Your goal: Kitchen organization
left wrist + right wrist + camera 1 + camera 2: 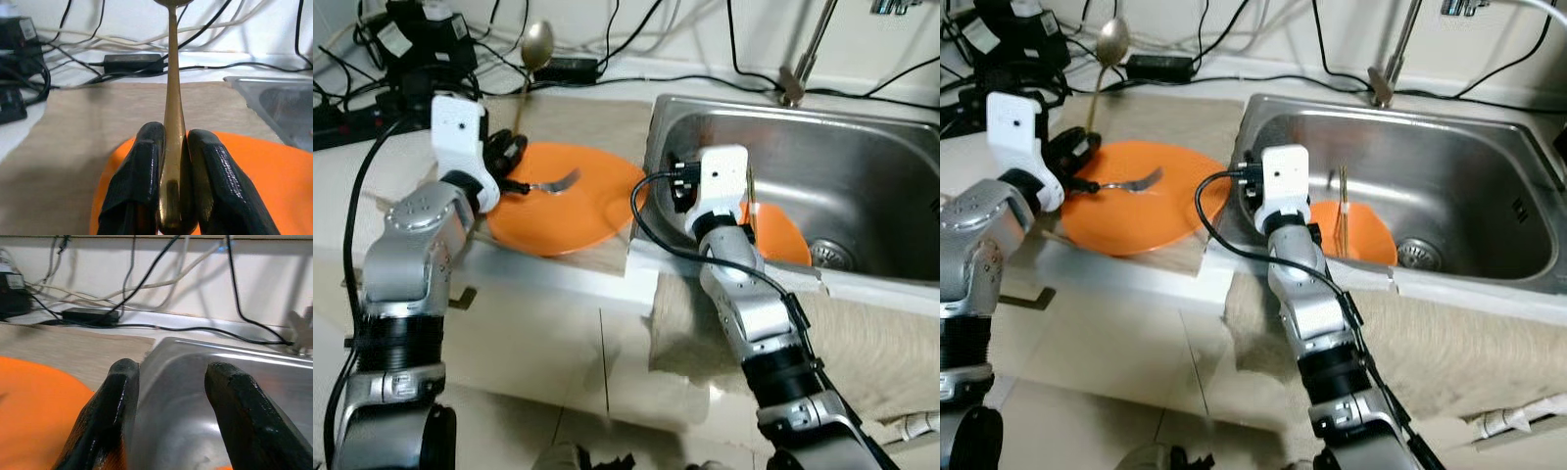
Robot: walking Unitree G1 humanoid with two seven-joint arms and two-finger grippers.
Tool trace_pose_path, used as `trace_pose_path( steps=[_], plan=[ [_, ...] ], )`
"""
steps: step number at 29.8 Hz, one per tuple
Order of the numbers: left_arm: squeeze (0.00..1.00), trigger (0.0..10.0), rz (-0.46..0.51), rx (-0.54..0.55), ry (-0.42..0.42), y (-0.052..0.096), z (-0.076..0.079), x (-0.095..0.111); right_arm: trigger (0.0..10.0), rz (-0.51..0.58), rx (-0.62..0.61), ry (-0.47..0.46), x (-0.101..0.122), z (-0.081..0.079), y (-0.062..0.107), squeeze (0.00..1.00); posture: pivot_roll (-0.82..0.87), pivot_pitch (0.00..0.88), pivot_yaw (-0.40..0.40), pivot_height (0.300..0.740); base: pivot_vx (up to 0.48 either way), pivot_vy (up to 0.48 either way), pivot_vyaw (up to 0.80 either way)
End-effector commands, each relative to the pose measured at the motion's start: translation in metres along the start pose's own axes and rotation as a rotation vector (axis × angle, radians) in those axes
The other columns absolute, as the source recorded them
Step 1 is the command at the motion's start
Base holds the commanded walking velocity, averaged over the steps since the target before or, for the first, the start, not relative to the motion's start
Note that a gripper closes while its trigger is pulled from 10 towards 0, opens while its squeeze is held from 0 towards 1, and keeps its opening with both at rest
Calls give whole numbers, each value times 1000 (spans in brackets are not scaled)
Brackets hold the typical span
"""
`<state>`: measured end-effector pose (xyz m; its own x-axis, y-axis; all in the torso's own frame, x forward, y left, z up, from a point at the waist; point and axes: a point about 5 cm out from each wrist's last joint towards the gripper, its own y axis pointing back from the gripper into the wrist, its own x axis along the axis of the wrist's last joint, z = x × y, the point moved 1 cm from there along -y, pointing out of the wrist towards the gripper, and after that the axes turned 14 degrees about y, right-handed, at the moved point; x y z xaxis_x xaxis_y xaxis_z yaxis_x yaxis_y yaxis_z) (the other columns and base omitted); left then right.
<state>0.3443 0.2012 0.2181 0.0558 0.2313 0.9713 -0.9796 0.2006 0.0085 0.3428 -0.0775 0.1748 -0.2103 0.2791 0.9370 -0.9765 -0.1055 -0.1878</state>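
Kitchen counter [578,122], beige mat on top, runs along a white wall strewn with black cables [607,39]; I note a steel sink [862,166] set into it on my right. An orange plate [558,201] lies on the mat just beside the sink, a fork [553,183] resting on it. A second orange plate [1366,235] sits inside the basin with chopsticks [1342,211] across it. My left gripper [168,191] hovers over the near plate's left edge, fingers pinching the handle of a brass spoon [533,59] that points toward the wall. My right gripper [171,401] hangs at the sink's left rim, fingers spread, holding nothing.
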Motion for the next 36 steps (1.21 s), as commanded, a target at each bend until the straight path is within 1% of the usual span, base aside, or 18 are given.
trace_pose_path(
  steps=[1, 3, 4, 5, 6, 7, 8, 10, 11, 12, 17, 19, 21, 23, 24, 25, 34, 36],
  plan=[
    [0, 0, 24, 9, 13, 4, 5, 3, 10000, 23, -39, 2, 5, 5, 1, 0, 97, 29, 38, 740, 0, 0, 0],
    [0, 0, 23, 27, 35, 6, 7, -4, 10000, 24, -47, 9, 4, 5, 2, 0, 98, 30, 36, 740, 0, 0, 0],
    [35, 0, 41, 39, 45, 8, 7, -7, 10000, 26, -54, 13, 4, 6, 2, 0, 99, 31, 33, 740, 0, 0, 0],
    [35, 0, 54, 47, 50, 8, 8, -8, 10000, 28, -57, 16, 4, 6, 2, 0, 100, 32, 33, 740, 0, 0, 0],
    [114, 0, 71, 54, 56, 9, 8, -9, 10000, 30, -61, 17, 4, 7, 2, 0, 100, 33, 32, 740, 0, 0, 0],
    [161, 0, 94, 60, 59, 9, 8, -9, 10000, 31, -64, 19, 4, 7, 2, 0, 100, 33, 32, 740, 0, 0, 0],
    [278, 0, 117, 69, 51, 8, 7, -8, 10000, 34, -66, 20, 4, 7, 1, 0, 100, 33, 32, 740, 0, 0, 0],
    [349, 0, 167, 86, 46, 7, 4, -5, 10000, 52, -71, 19, 6, 8, 0, 0, 99, 32, 30, 740, 0, 0, 0],
    [349, 0, 184, 92, 42, 7, 3, -3, 10000, 60, -73, 19, 6, 8, 0, 0, 99, 32, 30, 740, 0, 0, 0],
    [439, 0, 198, 97, 38, 6, 2, -3, 10000, 63, -74, 17, 6, 8, -1, 0, 99, 32, 29, 740, 0, 0, 0],
    [431, 0, 208, 92, 13, 2, 5, -10, 10000, 86, -89, 21, 6, 10, -5, 0, 94, 29, 28, 740, 0, 0, 0],
    [427, 0, 179, 80, 5, -2, 10, -21, 10000, 86, -98, 26, 5, 12, -7, 0, 88, 29, 31, 740, 0, 0, 0],
    [424, 0, 158, 68, -2, -4, 14, -26, 10000, 85, -101, 28, 5, 13, -9, 0, 88, 29, 31, 740, 0, 0, 0],
    [424, 0, 144, 40, -7, -6, 20, -33, 10000, 91, -99, 24, 5, 10, -9, 0, 88, 30, 35, 740, 0, 0, 0],
    [424, 0, 144, 40, -7, -6, 20, -33, 10000, 91, -99, 24, 5, 10, -9, 0, 88, 30, 35, 740, 0, 0, 0],
    [424, 0, 138, 29, -3, -6, 22, -38, 10000, 94, -96, 22, 5, 8, -9, 0, 88, 31, 35, 740, 0, 0, 0],
    [424, 0, 162, 47, 4, -7, 20, -39, 10000, 102, -95, 13, 5, 5, -10, 0, 91, 34, 35, 740, 0, 0, 0],
    [431, 0, 149, 59, 18, -6, 18, -42, 10000, 93, -91, 5, 2, 3, -10, 0, 92, 33, 34, 740, 0, 0, 0]
  ],
)
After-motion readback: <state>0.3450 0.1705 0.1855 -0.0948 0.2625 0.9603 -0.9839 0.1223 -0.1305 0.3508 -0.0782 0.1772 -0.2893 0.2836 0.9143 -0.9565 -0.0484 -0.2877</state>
